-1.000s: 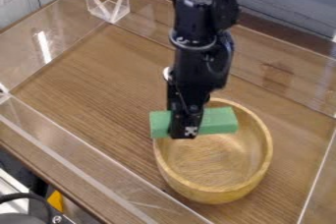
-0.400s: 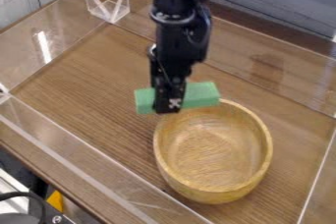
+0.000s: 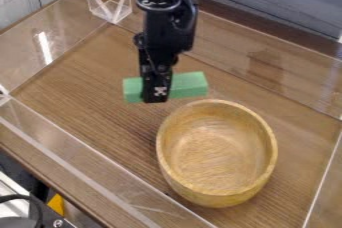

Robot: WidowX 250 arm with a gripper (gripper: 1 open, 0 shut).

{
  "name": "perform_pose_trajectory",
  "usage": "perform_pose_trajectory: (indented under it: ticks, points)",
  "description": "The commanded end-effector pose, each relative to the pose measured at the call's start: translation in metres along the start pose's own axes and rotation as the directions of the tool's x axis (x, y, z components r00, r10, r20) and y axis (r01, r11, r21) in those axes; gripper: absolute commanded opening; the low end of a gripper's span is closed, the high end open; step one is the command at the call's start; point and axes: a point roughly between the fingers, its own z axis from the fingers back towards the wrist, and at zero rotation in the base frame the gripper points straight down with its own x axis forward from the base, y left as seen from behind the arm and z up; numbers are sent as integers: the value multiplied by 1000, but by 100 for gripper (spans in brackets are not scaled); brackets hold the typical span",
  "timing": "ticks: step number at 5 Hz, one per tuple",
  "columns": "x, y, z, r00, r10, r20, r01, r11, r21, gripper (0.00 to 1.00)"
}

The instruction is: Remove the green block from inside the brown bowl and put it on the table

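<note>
The gripper (image 3: 156,91), pointing straight down, is clamped shut on the green block (image 3: 166,87), holding it level above the surface (image 3: 80,92), just left of and beyond the brown bowl (image 3: 218,152). The bowl sits to the right with nothing inside, only bare wood grain showing.

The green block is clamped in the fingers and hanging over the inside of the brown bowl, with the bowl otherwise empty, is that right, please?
Not quite. The camera view shows the green block clamped in the fingers, but it hangs over the table, to the upper left of the brown bowl, outside its rim. The bowl is indeed empty.
</note>
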Motion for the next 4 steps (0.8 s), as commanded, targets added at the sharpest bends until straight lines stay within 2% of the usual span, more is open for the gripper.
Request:
perform_pose_trajectory:
  ticks: [1,4]
  points:
    - [0,11,12,1000,2,23,-3,999,46,0]
    - [-2,16,13,999,21,26,-24,997,79,0]
